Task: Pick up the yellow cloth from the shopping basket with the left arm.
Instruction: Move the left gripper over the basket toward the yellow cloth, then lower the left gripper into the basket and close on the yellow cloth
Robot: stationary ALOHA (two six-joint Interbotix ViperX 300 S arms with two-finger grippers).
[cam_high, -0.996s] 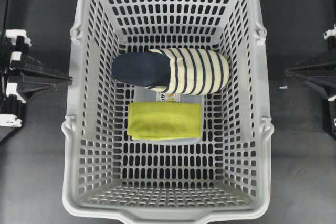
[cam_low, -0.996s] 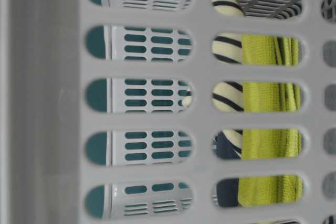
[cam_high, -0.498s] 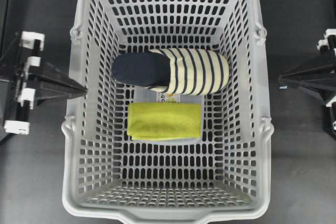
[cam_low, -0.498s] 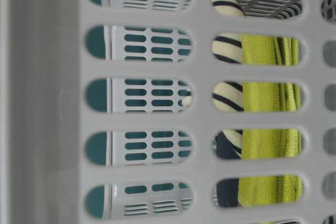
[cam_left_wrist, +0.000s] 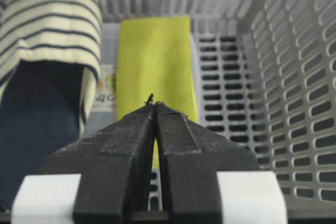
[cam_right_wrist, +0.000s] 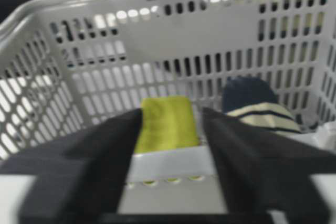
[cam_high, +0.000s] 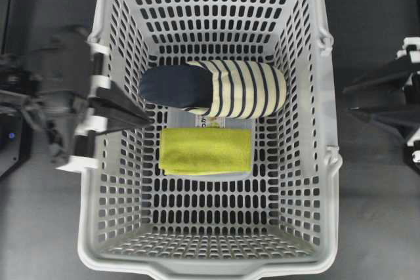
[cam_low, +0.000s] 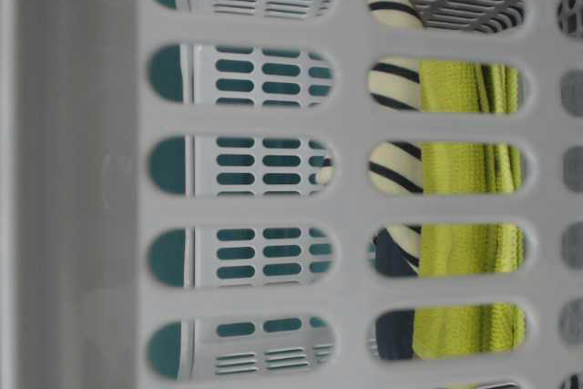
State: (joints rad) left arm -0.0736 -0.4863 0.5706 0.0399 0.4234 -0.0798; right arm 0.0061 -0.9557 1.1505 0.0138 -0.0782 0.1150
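The task is at the approach stage; no contact with the target is visible. The left arm's black gripper [cam_left_wrist: 155, 109], with lattice-patterned fingers and white pads, has its fingers pressed together and holds nothing. In the overhead view the left gripper [cam_high: 146, 121] projects over the left rim of the large light grey perforated plastic shopping basket [cam_high: 92, 162], pointing inward. Remaining steps, as judged: spread the fingers, descend to the cloth, pinch it and lift it out.

The small yellow-green microfibre cloth [cam_high: 206, 151] lies flat on a clear plastic package in the basket, near its centre. It is rectangular, soft, fine-napped and appears folded. Just beyond it in the basket, touching or nearly touching its far edge, lies a cream-and-navy striped fabric slipper [cam_high: 216, 89] with a rounded toe.

The black right gripper [cam_high: 354, 100], with its fingers spread and empty, stands outside the basket's right wall above the dark bench [cam_high: 374, 214].
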